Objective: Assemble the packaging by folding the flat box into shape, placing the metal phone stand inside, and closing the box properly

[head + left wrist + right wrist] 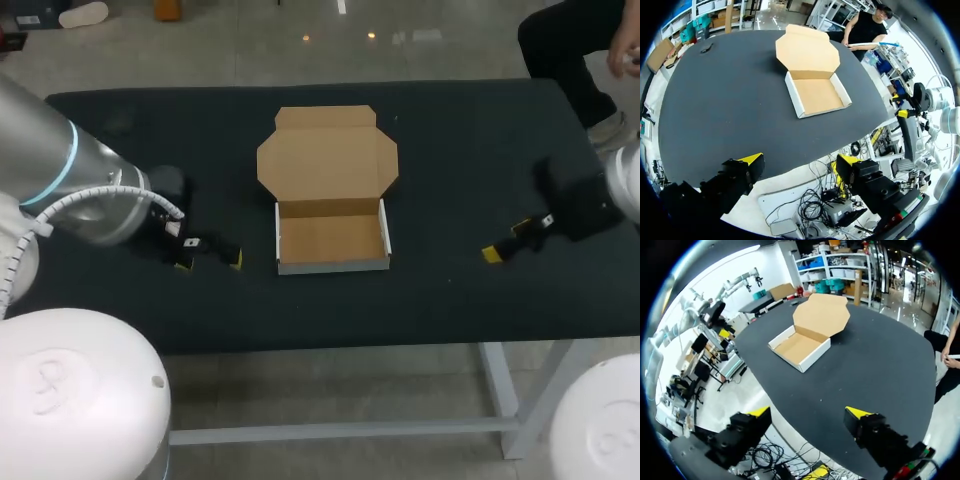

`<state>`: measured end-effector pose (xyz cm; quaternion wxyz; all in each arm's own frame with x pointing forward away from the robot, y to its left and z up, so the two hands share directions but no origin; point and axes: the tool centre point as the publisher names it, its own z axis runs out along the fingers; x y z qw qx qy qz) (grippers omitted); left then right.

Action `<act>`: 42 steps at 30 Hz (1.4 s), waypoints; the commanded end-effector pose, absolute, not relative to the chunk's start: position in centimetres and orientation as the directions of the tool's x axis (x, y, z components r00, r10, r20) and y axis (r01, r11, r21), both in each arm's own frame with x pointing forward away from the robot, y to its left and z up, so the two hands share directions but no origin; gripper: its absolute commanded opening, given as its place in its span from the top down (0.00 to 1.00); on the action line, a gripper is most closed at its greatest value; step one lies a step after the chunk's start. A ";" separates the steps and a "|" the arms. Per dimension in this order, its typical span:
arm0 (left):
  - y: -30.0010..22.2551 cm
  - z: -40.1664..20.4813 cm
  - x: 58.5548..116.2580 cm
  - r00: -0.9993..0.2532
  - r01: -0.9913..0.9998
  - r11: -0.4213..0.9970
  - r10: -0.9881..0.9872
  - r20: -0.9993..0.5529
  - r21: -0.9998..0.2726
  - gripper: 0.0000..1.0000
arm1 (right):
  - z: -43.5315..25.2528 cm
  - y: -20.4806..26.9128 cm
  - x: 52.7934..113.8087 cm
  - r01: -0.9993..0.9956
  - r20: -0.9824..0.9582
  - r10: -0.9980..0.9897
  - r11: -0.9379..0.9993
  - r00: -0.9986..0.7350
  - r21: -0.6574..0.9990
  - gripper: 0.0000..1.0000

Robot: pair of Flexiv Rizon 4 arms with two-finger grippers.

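Folded cardboard box [330,240] sits centre frame on the table [460,150], lid lying open toward the top, probably light, thin and easily creased, best pinched at the lid's far edge; left hand [210,260] and right hand [507,243] both spread, empty.

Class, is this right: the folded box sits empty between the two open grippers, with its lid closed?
One error: the lid is open, laid back on the table behind the box's base, as the head view shows. Otherwise right: the box sits empty between the open left gripper and right gripper.
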<state>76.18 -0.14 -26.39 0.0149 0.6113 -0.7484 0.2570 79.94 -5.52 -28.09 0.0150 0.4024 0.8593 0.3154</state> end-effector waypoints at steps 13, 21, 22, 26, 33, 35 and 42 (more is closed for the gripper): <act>2.4 -22.8 75.9 -0.033 -0.973 -0.068 -0.906 0.423 -0.222 0.00 | -25.9 -8.0 78.8 0.846 0.371 0.809 0.263 -0.455 0.465 0.00; 2.6 -22.1 75.3 0.007 -0.978 -0.094 -0.907 0.420 -0.187 0.00 | -25.7 -8.0 78.6 0.873 0.420 0.803 0.238 -0.424 0.426 0.00; 2.6 -22.1 75.2 0.007 -0.978 -0.094 -0.908 0.419 -0.186 0.00 | -25.6 -8.1 78.5 0.876 0.420 0.806 0.232 -0.417 0.424 0.00; 2.6 -21.9 74.9 0.028 -0.977 -0.111 -0.913 0.408 -0.181 0.00 | -24.8 -8.4 78.2 0.885 0.422 0.818 0.208 -0.391 0.418 0.00; 2.4 -21.5 74.4 0.036 -0.969 -0.130 -0.915 0.402 -0.208 0.00 | -24.4 -8.3 78.2 0.888 0.440 0.816 0.179 -0.374 0.423 0.00; 2.5 -21.5 74.4 0.041 -0.968 -0.135 -0.916 0.398 -0.211 0.00 | -24.4 -8.3 78.3 0.888 0.442 0.815 0.176 -0.373 0.425 0.00; 2.7 -21.7 74.9 0.074 -0.965 -0.163 -0.920 0.386 -0.204 0.00 | -24.3 -7.9 78.5 0.912 0.430 0.839 0.171 -0.333 0.373 0.00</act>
